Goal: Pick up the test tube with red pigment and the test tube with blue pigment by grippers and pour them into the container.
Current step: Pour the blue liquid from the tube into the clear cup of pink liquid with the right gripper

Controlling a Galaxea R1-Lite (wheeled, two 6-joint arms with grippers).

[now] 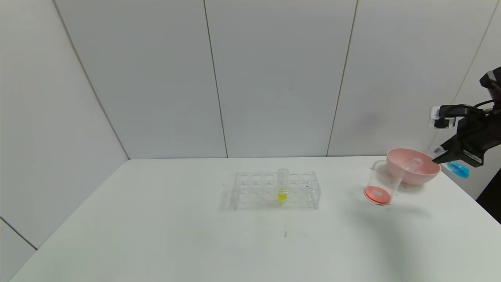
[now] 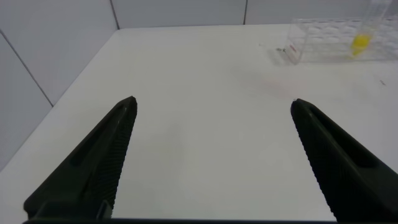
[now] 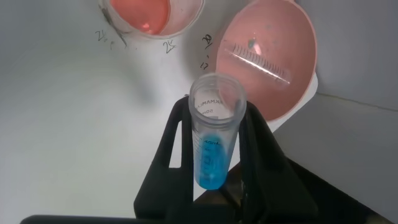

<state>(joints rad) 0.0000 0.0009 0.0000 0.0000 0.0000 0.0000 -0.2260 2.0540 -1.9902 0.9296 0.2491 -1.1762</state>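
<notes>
My right gripper [image 1: 440, 156] is raised at my far right, fingers pointing steeply down and slightly inward. Its two black fingers [image 3: 177, 155] are closed around the test tube with blue pigment [image 3: 214, 134], one finger on each side of the tube wall. The tube is tilted, mouth leading ahead of the fingertips, closed end trailing behind them. My right wrist carries a small white block above the fingers, with black cables running back along the arm

My left gripper [image 2: 211, 155] is held low, its fingers [image 2: 99, 162] spread wide apart with nothing between them
</notes>
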